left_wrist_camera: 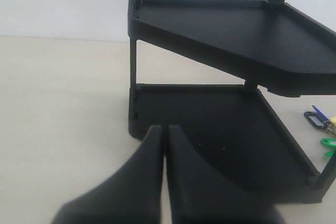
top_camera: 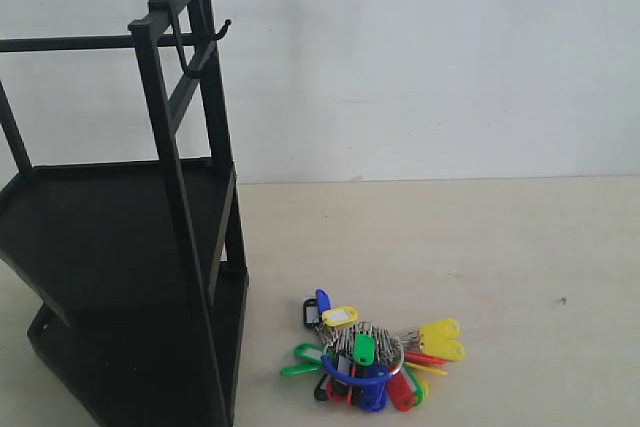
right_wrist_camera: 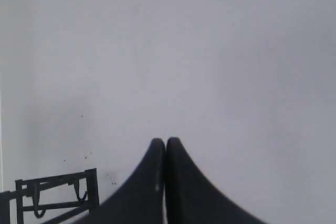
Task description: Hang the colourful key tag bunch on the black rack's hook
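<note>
The colourful key tag bunch (top_camera: 370, 352) lies on the tabletop just right of the black rack (top_camera: 150, 247), its blue loop at the near side. High on the rack's top rail the hook (top_camera: 205, 44) points right with its ball tip upturned. Neither gripper shows in the exterior view. My left gripper (left_wrist_camera: 165, 129) is shut and empty, well short of the rack's lower tray (left_wrist_camera: 220, 140); a few tags of the bunch (left_wrist_camera: 321, 124) peek past that tray. My right gripper (right_wrist_camera: 165, 141) is shut and empty, facing the white wall, with the rack's top (right_wrist_camera: 58, 192) and hook (right_wrist_camera: 81, 192) far off.
The rack's upper tray (left_wrist_camera: 231, 30) hangs over the lower one in the left wrist view. A beige tabletop (top_camera: 480, 267) stretches right of the bunch, and a white wall (top_camera: 420, 57) stands behind everything.
</note>
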Robot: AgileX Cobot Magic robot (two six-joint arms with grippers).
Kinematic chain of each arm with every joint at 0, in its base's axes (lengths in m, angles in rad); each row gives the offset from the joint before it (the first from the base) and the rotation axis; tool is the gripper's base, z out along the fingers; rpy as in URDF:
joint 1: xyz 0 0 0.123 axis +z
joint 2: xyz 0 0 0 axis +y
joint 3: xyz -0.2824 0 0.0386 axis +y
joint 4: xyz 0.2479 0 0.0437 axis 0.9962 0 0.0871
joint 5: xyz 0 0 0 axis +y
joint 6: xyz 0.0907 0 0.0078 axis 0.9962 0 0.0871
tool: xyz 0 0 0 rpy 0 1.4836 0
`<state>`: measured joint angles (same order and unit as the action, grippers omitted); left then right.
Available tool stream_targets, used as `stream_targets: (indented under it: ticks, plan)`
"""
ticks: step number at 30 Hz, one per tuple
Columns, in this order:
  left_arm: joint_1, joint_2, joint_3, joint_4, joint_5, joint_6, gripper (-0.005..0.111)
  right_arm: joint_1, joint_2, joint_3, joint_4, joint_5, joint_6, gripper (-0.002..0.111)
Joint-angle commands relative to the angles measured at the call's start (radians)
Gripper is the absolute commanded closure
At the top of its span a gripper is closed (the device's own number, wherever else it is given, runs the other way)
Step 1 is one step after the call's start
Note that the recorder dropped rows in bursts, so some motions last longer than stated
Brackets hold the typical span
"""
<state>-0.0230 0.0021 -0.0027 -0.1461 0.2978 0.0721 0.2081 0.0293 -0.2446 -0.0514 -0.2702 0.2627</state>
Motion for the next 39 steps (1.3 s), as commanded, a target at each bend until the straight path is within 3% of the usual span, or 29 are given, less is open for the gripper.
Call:
stream_targets:
  ticks: [1,8,10,15,19,24,31,34,36,39]
  plan:
    - [0.002,-0.002,0.003,0.005,-0.009,0.003,0.102,-0.007,0.16,-0.219,-0.014,0.282,-0.018,0.108]
    - [0.002,-0.002,0.003,0.005,-0.009,0.003,0.102,-0.007,0.574,-0.523,0.002,0.895,-0.159,0.108]
    - [0.002,-0.002,0.003,0.005,-0.009,0.003,0.102,-0.007,0.68,-0.561,0.023,0.991,-0.249,0.108]
    - [0.002,-0.002,0.003,0.005,-0.009,0.003,0.102,0.0,0.92,-0.563,0.07,0.98,-0.384,0.108]
    - [0.002,-0.002,0.003,0.005,-0.009,0.003,0.102,0.0,1.092,-0.563,0.209,0.87,-0.38,0.108]
    - [0.002,-0.002,0.003,0.005,-0.009,0.003,0.102,0.0,1.246,-0.611,0.41,0.86,-0.431,0.108]
    - [0.002,-0.002,0.003,0.005,-0.009,0.003,0.102,0.0,1.442,-0.693,0.782,1.001,-1.017,0.108]
    - [0.002,-0.002,0.003,0.005,-0.009,0.003,0.102,0.004,1.512,-0.709,0.852,1.025,-1.176,0.107]
    - [0.002,-0.002,0.003,0.005,-0.009,0.003,0.102,0.023,1.551,-0.72,0.852,1.01,-1.24,0.102]
    - [0.002,-0.002,0.003,0.005,-0.009,0.003,0.102,0.068,1.602,-0.726,0.85,0.92,-1.276,0.081]
